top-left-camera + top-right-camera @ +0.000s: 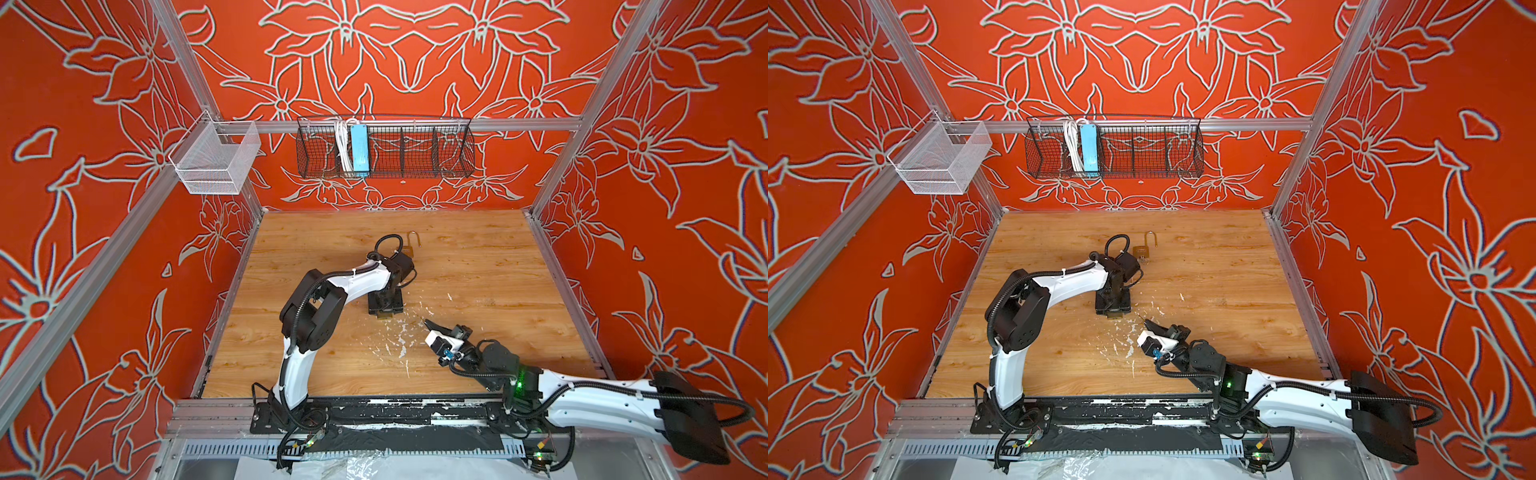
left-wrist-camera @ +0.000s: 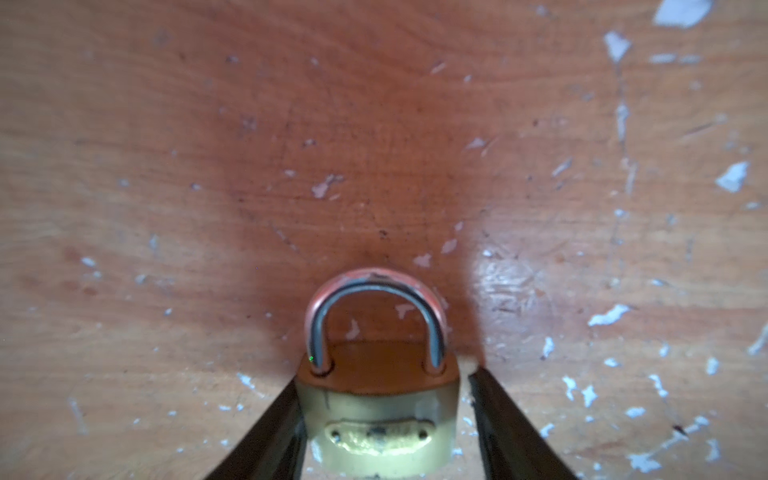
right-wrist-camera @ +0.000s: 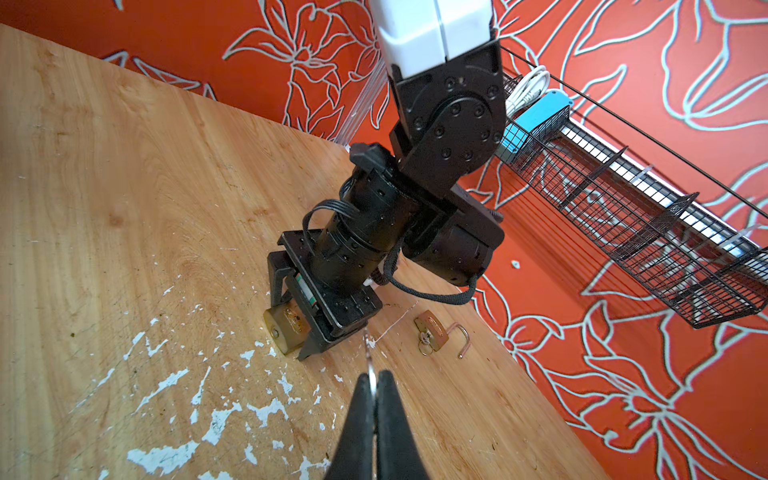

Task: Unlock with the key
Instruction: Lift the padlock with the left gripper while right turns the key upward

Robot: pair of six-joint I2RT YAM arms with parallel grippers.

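- My left gripper [image 2: 385,376] straddles the brass padlock [image 2: 378,419], fingers parted; one touches, the other stands just clear.
- My right gripper [image 3: 376,377] pinches the key [image 3: 368,353] tight.

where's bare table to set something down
Free: the table from the right gripper to the right wall; the back left corner well away from the open padlock. Crowded: the centre, where the left gripper straddles the shut padlock, held key close by.

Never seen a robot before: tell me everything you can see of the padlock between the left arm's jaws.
The padlock has a worn brass-coloured body with a plate on its face and a grey metal shackle, closed. It lies flat on the wooden table. One jaw touches its side; the other stands clear.
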